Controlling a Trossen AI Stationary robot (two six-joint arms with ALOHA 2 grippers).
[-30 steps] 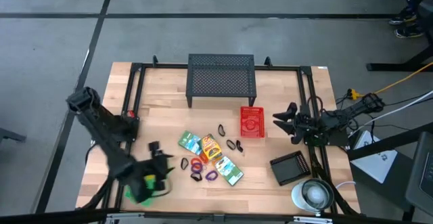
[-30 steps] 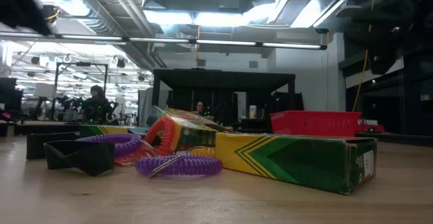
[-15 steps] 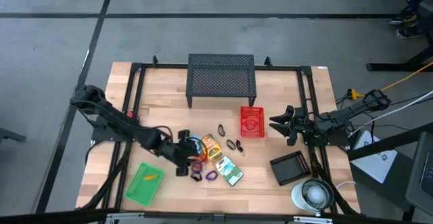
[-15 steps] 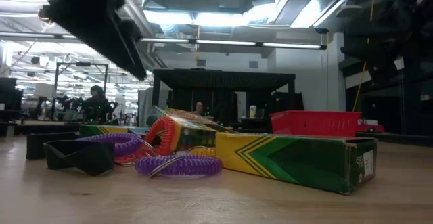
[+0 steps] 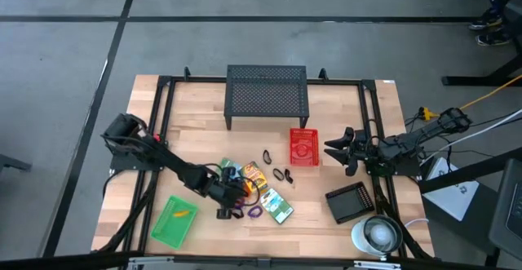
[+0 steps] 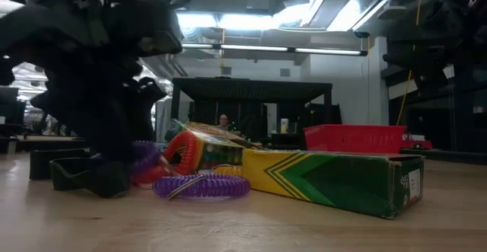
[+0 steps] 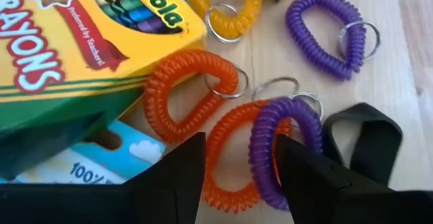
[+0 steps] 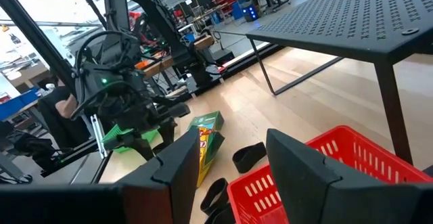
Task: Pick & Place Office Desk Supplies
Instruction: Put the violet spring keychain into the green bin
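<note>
L gripper (image 7: pixel 233 173) has swung from the green tray (image 5: pixel 173 221) to the pile, jaws open astride orange loop (image 7: pixel 230 163): next pick starting. R gripper (image 5: pixel 342 150) waits, open.

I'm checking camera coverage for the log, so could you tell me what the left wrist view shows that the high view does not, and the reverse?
Only the left wrist view shows the metal key rings on the coil loops and the crayon box print. Only the high view shows the black mesh stand, red basket, green tray and the waiting right gripper. Both show the open left gripper over the orange loop and purple loop.
</note>
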